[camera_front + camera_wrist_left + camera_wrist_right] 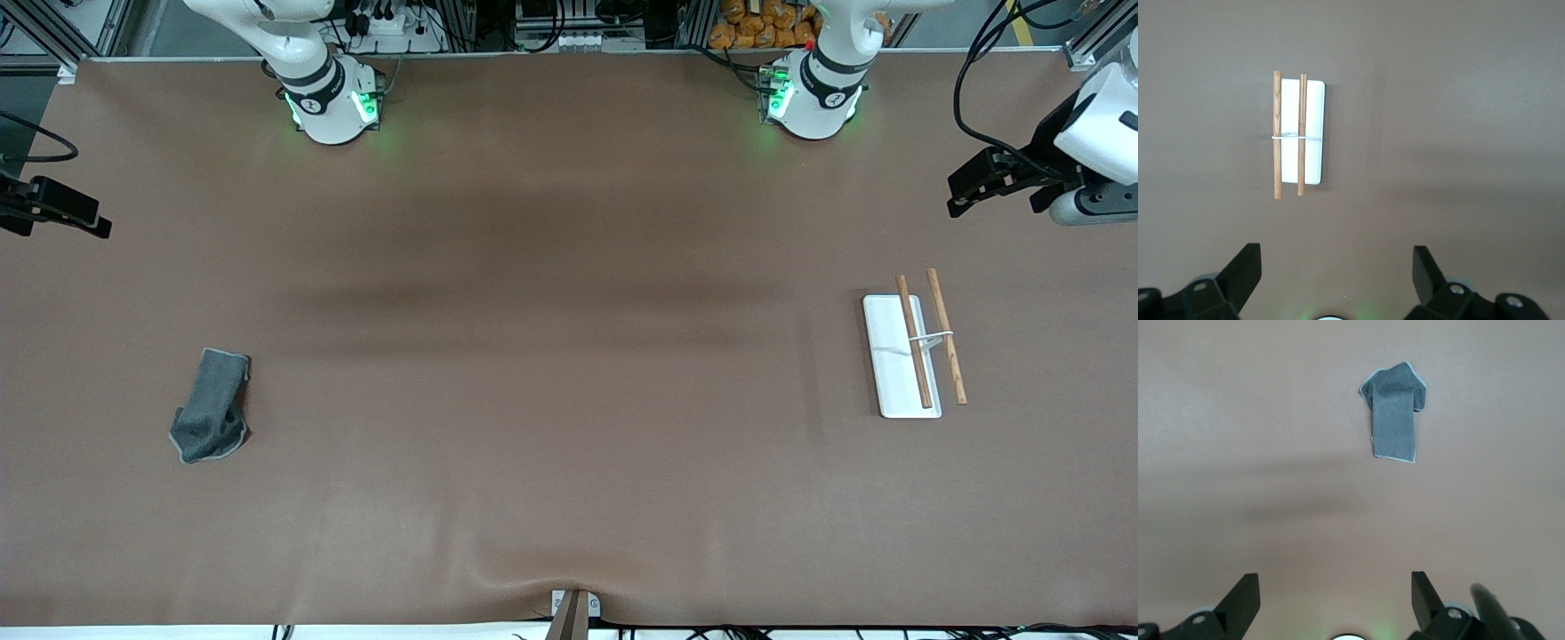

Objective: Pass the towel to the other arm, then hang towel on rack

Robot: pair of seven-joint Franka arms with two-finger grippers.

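both jaws wide — towel (212, 406), rack (900, 356) well apart.

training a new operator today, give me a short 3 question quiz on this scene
1. True or false: the towel already hangs on the rack.
2. Which arm's end of the table is the towel at? A) the left arm's B) the right arm's C) the middle
3. In what state are the left claw and the right claw?

Key
1. False. The towel lies crumpled on the table, apart from the rack.
2. B. The rack stands toward the left arm's end.
3. Both are open and hold nothing. The left claw is up over the table near the rack, the right claw is up at the towel's end of the table.
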